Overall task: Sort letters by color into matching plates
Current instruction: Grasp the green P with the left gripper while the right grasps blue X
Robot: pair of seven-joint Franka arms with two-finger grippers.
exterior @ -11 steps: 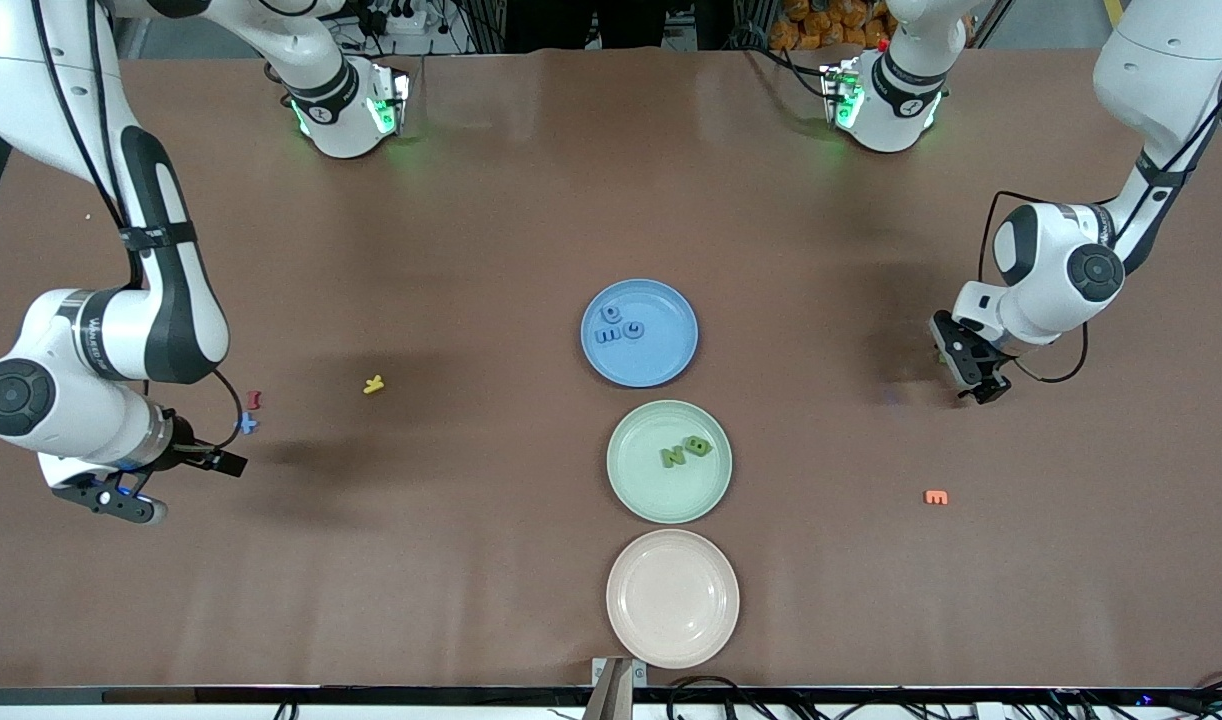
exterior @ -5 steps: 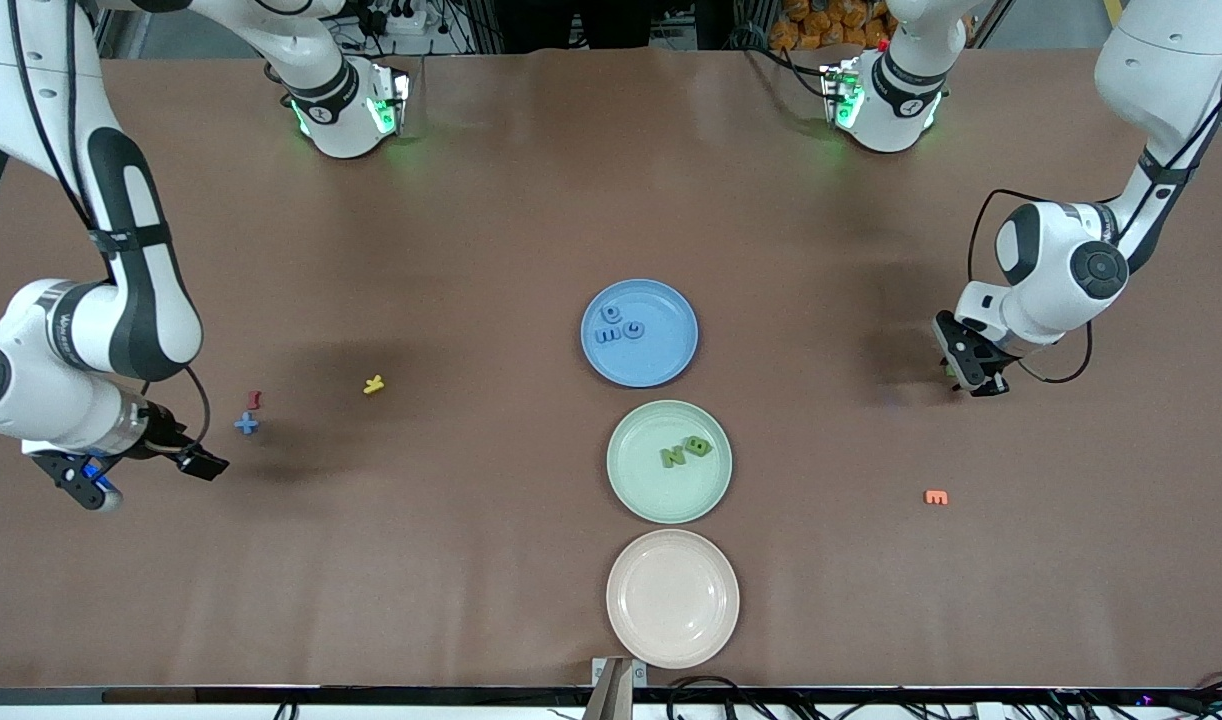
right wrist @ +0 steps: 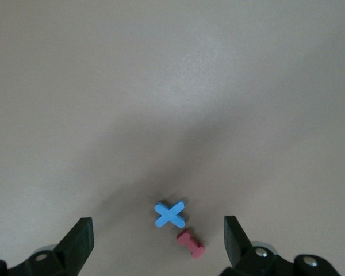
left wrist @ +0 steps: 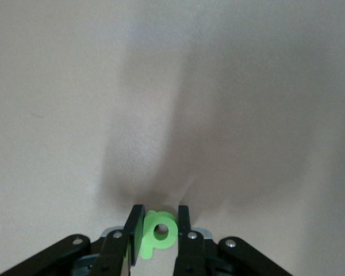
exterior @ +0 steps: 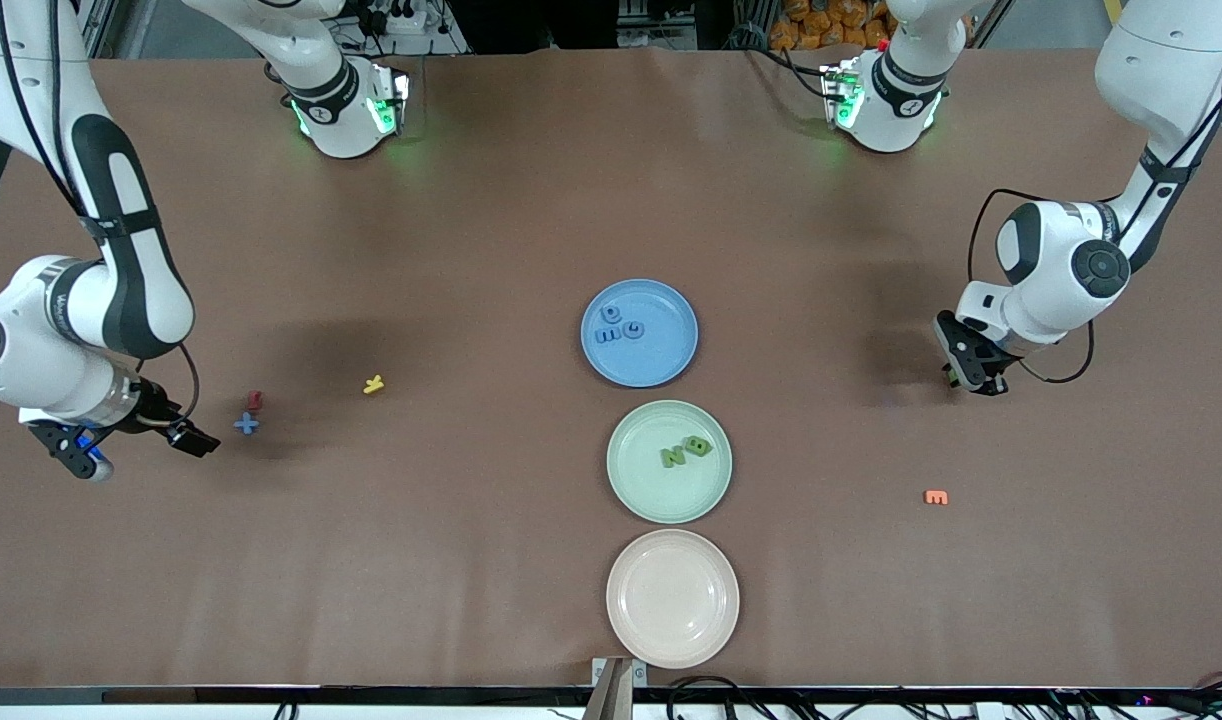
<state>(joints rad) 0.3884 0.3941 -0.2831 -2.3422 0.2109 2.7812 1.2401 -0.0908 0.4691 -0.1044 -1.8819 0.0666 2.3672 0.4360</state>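
Mid-right of the frame, left gripper (exterior: 974, 378) jaws clench a green letter (left wrist: 157, 233), seemingly a P; lower left, right gripper (exterior: 136, 450) jaws gape near the blue X (right wrist: 170, 214)

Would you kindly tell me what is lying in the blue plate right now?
In the blue plate lie three blue letters, clustered toward the right arm's end. Nothing covers the plate, though the letters' exact shapes are too small to read.
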